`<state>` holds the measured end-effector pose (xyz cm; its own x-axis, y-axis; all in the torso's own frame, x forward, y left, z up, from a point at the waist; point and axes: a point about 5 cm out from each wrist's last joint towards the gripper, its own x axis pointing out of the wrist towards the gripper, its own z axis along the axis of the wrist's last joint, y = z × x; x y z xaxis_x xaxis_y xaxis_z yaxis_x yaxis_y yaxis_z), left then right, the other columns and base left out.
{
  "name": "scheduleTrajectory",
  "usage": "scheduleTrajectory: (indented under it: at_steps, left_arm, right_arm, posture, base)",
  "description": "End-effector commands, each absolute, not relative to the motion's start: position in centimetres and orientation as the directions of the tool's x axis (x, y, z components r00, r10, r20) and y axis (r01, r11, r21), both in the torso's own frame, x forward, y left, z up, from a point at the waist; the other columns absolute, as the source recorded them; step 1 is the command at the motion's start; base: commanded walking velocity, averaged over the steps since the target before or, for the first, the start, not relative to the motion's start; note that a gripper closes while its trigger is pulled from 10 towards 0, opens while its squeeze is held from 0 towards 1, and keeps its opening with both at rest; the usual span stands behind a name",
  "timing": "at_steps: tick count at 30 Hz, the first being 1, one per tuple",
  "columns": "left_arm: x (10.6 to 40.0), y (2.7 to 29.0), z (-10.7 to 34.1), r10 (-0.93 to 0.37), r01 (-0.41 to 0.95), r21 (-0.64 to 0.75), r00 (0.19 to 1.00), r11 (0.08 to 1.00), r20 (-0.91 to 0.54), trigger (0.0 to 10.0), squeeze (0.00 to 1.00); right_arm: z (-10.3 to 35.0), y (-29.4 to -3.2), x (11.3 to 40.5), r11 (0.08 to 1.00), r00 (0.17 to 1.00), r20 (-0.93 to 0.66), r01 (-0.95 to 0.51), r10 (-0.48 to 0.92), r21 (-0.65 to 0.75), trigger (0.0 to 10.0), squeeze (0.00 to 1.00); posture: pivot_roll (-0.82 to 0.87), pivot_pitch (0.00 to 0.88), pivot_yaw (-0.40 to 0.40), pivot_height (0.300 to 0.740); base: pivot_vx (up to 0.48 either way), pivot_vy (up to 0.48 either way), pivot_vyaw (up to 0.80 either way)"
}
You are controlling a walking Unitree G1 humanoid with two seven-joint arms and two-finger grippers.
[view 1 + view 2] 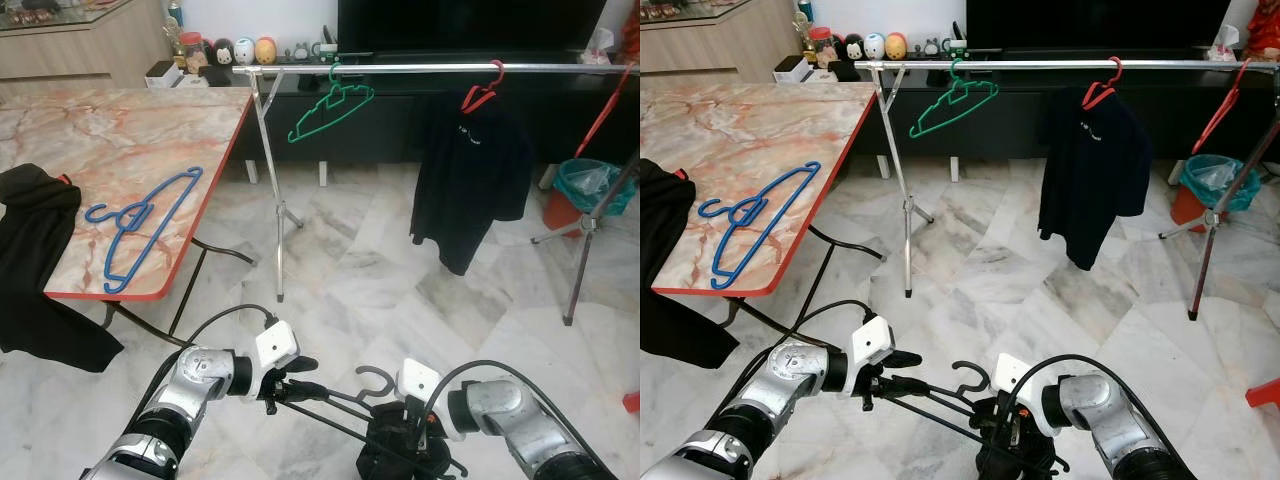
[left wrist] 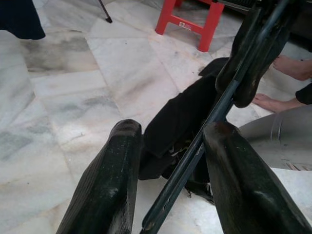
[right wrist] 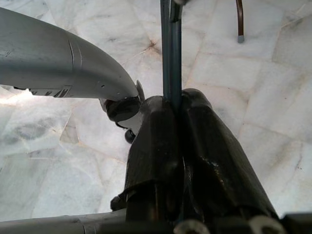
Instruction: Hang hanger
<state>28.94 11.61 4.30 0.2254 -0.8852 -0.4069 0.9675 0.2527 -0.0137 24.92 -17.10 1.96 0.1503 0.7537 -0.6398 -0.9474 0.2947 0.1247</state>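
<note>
Low in front of me I hold a black hanger (image 1: 372, 378) over the marble floor, its hook pointing up. No garment hangs from it. My right gripper (image 3: 178, 97) is shut on the hanger's thin bar. My left gripper (image 2: 170, 129) is open, with the bar (image 2: 195, 151) passing between its spread fingers. In the left eye view the left gripper (image 1: 285, 385) sits at the hanger's left end and the right gripper (image 1: 420, 425) near its middle. A silver clothes rail (image 1: 400, 68) stands ahead across the room.
On the rail hang a green hanger (image 1: 330, 108) and a red hanger carrying a black shirt (image 1: 470, 180). A blue hanger (image 1: 145, 225) and a black cloth (image 1: 35, 260) lie on the marble table (image 1: 120, 140) at left. A red stool (image 2: 187, 19) and a person's bare feet (image 2: 292, 66) are close by.
</note>
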Motion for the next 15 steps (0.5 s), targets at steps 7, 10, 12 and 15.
scheduleTrajectory:
  at_steps: [7,10,12,15]
  left_arm:
    - [28.47,11.31,4.40,-0.898,0.981,-0.040,0.157,0.189,-0.410,10.0,0.00]
    - [28.31,11.29,4.45,-0.900,0.985,-0.043,0.133,0.165,-0.416,10.0,0.00]
    - [28.33,11.38,4.59,-0.901,0.986,-0.043,0.129,0.161,-0.415,10.0,0.00]
    - [28.40,11.48,4.75,-0.900,0.986,-0.041,0.130,0.161,-0.416,10.0,0.00]
  right_arm:
    - [2.60,-15.91,25.97,0.258,0.156,-0.639,-0.963,0.754,0.070,10.0,0.00]
    - [2.43,-15.87,25.99,0.263,0.160,-0.645,-0.962,0.747,0.066,10.0,0.00]
    - [2.29,-15.82,25.96,0.268,0.164,-0.649,-0.961,0.743,0.064,10.0,0.00]
    - [2.07,-15.88,25.98,0.278,0.176,-0.659,-0.959,0.731,0.052,10.0,0.00]
  posture:
    - [-0.01,0.002,0.040,0.740]
    - [-0.01,0.002,0.041,0.740]
    - [0.00,0.002,0.042,0.740]
    - [0.00,0.002,0.042,0.740]
  base:
    - [0.000,0.000,0.00]
    - [0.000,0.000,0.00]
    - [0.000,0.000,0.00]
    - [0.000,0.000,0.00]
